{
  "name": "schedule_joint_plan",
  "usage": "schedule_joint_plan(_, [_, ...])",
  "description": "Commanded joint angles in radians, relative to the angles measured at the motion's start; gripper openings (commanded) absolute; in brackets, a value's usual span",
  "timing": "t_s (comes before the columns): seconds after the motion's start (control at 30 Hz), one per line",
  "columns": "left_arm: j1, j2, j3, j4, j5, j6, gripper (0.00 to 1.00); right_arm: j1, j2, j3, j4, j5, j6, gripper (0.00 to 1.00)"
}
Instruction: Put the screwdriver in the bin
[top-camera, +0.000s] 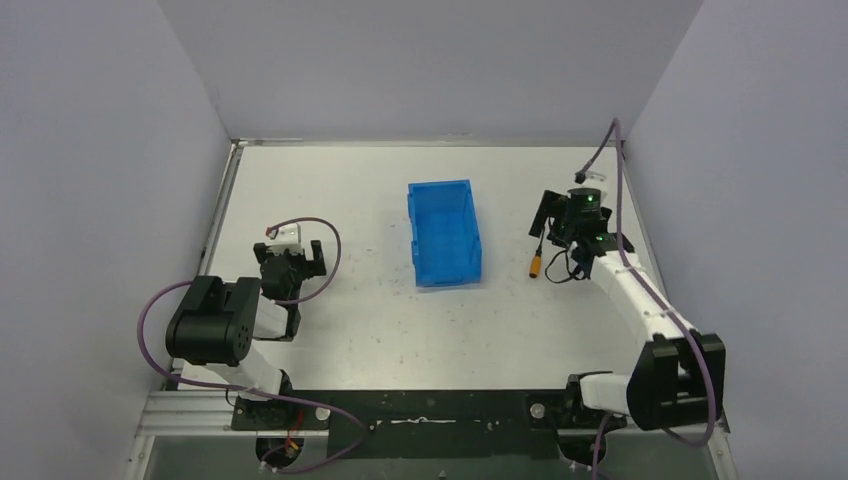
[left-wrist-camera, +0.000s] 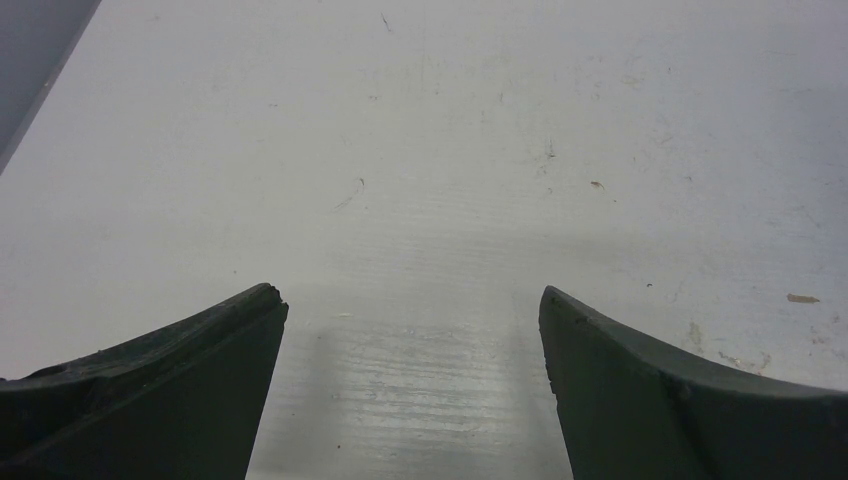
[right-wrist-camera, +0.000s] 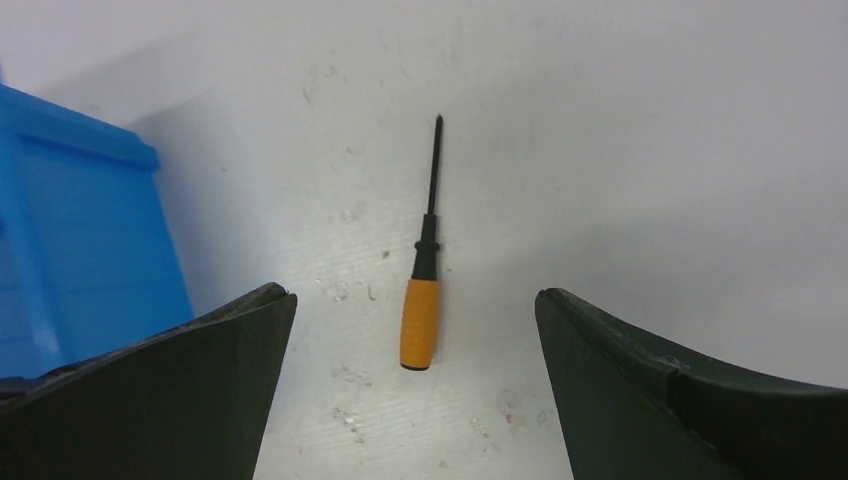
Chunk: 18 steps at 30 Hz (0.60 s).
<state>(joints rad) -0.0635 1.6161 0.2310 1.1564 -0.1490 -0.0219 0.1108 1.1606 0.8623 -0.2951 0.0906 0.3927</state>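
Right jaws hang wide open, empty, framing the screwdriver (right-wrist-camera: 424, 285), apparently aligning for a grip. Left jaws gape idle, holding nothing; the bin (top-camera: 444, 232) waits nearby.

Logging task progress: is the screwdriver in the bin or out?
Out. The screwdriver lies flat on the table beside the bin, below the open right gripper.

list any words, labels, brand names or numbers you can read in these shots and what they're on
There is no readable text in any view.
screwdriver: the orange handle and black shaft show no brand or marking.
bin: plain blue, with no label visible.
right arm: a small green light glows near its wrist; no lettering can be made out at this size.
table: only scuffs and specks.
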Motion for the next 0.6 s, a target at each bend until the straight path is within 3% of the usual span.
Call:
schedule_joint_plan(0.0, [0.004, -0.005, 0.022, 0.058, 0.001, -0.004, 0.97, -0.007, 0.213, 0.082, -0.175, 0.02, -0.026, 0.93])
schedule_joint_plan(0.13, [0.004, -0.004, 0.022, 0.057, 0.001, -0.005, 0.97, -0.005, 0.376, 0.124, -0.163, -0.009, -0.034, 0.82])
schedule_joint_plan(0.3, [0.004, -0.005, 0.022, 0.057, 0.002, -0.004, 0.97, 0.002, 0.527, 0.155, -0.153, -0.026, -0.054, 0.6])
schedule_joint_plan(0.57, [0.004, -0.005, 0.022, 0.057, 0.002, -0.004, 0.97, 0.024, 0.546, 0.173, -0.177, 0.003, -0.085, 0.0])
